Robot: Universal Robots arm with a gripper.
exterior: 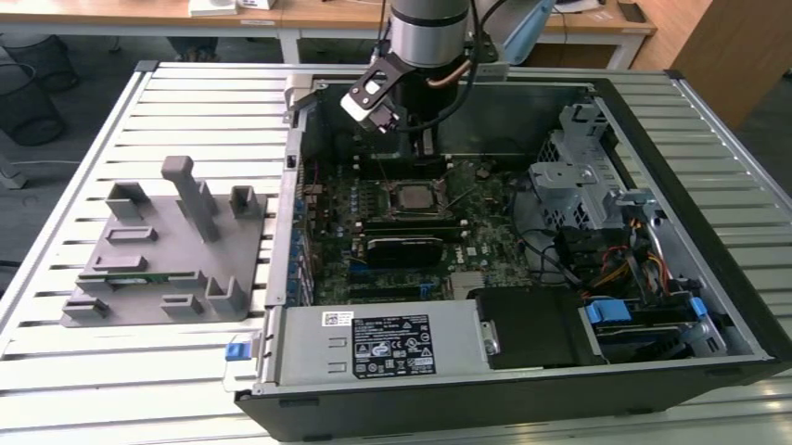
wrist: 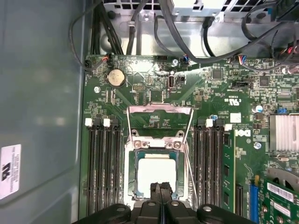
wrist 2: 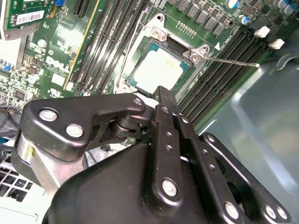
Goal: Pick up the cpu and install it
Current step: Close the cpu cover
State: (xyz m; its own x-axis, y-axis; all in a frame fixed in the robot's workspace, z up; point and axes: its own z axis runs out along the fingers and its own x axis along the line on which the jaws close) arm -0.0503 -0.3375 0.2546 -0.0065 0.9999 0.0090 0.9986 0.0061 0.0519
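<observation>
Claw (wrist: pixel 161 186) is pinched shut with nothing in it. In the exterior view's left-to-right order: one grey fixture (exterior: pixel 161 269) sits well off to the side of the claw, then one open case (exterior: pixel 520 399) around it. One cpu (wrist: pixel 156 170) lies flat in its socket right under the tips, with one metal frame (wrist: pixel 154 135) flipped up just beyond.

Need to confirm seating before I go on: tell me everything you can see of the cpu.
The cpu is a small, flat, square chip with a pale silvery metal top and a thin green rim. It lies flat inside the socket on the green motherboard, between the banks of memory slots. The socket's metal cover plate stands open, leaving the chip's top bare. The tool, tips together, hangs over one edge; I cannot tell if it touches.
</observation>
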